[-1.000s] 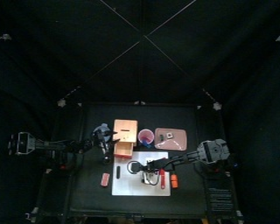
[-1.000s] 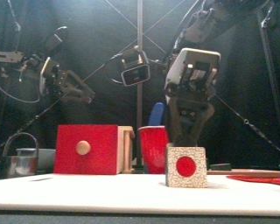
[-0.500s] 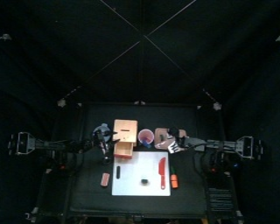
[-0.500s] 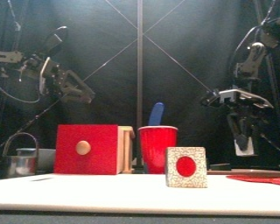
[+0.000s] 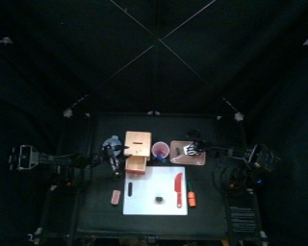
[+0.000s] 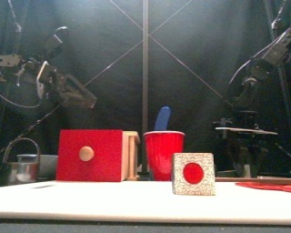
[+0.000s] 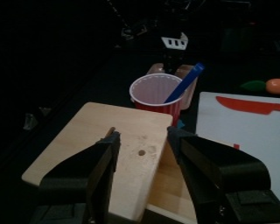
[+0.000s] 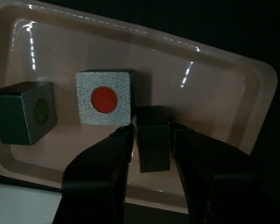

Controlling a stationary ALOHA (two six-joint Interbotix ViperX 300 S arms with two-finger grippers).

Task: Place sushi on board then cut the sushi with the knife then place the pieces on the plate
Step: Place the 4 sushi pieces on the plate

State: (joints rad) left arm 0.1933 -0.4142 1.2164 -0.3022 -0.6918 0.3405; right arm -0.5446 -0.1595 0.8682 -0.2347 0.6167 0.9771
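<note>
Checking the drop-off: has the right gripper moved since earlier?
Yes: right gripper went from over the white cutting board back-right to over the flat pink tray.

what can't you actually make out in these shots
- Top view: the sushi pieces on the pink tray are too small, partly under the right gripper.
- Front view: a flat red strip is cut off by the right edge; knife or tray, unclear.
- Left wrist view: an orange toy is cut by the edge; its kind is unclear.
</note>
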